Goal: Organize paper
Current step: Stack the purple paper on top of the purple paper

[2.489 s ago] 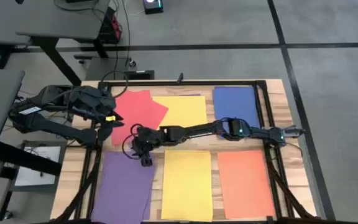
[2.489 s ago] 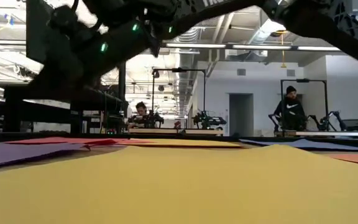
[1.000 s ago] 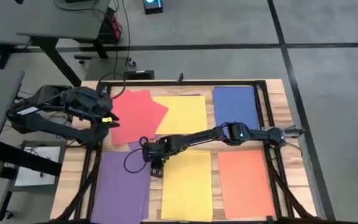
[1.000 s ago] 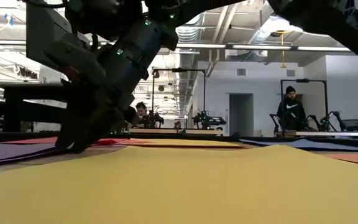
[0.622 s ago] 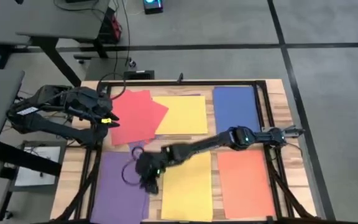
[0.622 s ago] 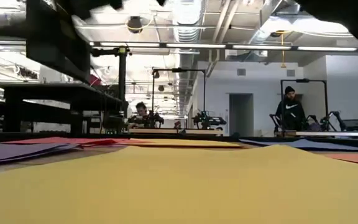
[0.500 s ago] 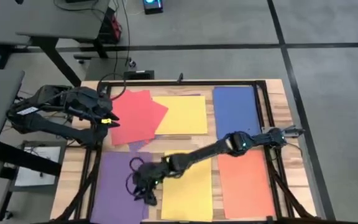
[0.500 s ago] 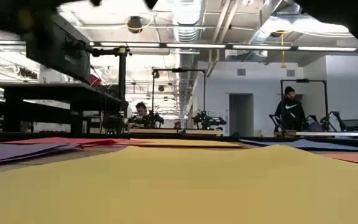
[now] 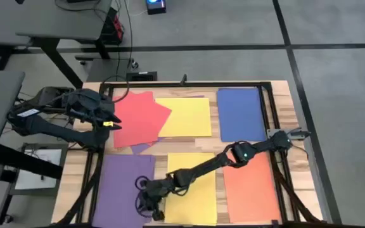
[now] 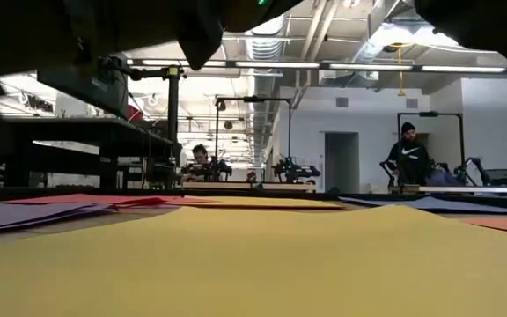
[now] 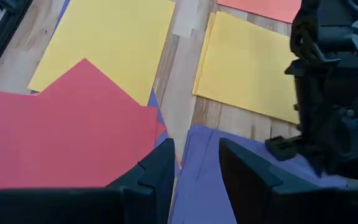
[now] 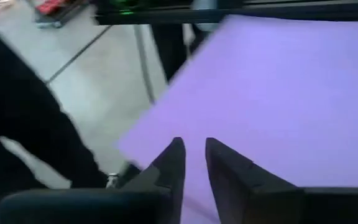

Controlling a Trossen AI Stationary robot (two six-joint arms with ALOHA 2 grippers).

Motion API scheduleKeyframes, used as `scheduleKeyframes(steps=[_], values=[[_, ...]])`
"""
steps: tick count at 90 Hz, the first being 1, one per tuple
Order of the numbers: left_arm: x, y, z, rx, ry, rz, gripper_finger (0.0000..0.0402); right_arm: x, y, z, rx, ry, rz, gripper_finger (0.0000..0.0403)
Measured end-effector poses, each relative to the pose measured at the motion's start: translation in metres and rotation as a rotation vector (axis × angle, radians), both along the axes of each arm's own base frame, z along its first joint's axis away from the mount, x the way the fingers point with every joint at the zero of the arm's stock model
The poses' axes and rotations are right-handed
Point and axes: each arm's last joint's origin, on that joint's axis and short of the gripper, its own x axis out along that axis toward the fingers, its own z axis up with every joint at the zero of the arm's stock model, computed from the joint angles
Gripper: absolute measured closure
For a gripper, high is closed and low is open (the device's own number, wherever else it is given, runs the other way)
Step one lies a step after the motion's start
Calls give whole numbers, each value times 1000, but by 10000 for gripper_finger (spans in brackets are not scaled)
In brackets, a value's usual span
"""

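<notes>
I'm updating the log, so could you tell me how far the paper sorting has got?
Mostly done: blue, orange, and the front yellow and purple sheets lie in neat separate spots. The right hand hovers at the purple sheet's near edge. The skewed red sheets, beside the waiting left hand, remain.

A wooden table (image 9: 282, 95) carries red, yellow, blue, purple and orange paper (image 9: 185, 117).
</notes>
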Motion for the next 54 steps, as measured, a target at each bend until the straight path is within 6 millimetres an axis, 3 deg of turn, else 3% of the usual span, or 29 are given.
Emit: scheduleKeyframes(steps=[21,46,54], values=[[0,0,0,-25,-4,26,295,-3,-6,-8,4,116,-26,392],[0,0,0,-42,-5,44,295,2,-32,-15,60,255,-135,402],[1,0,0,-40,-9,42,295,4,-39,-8,66,252,-149,403]])
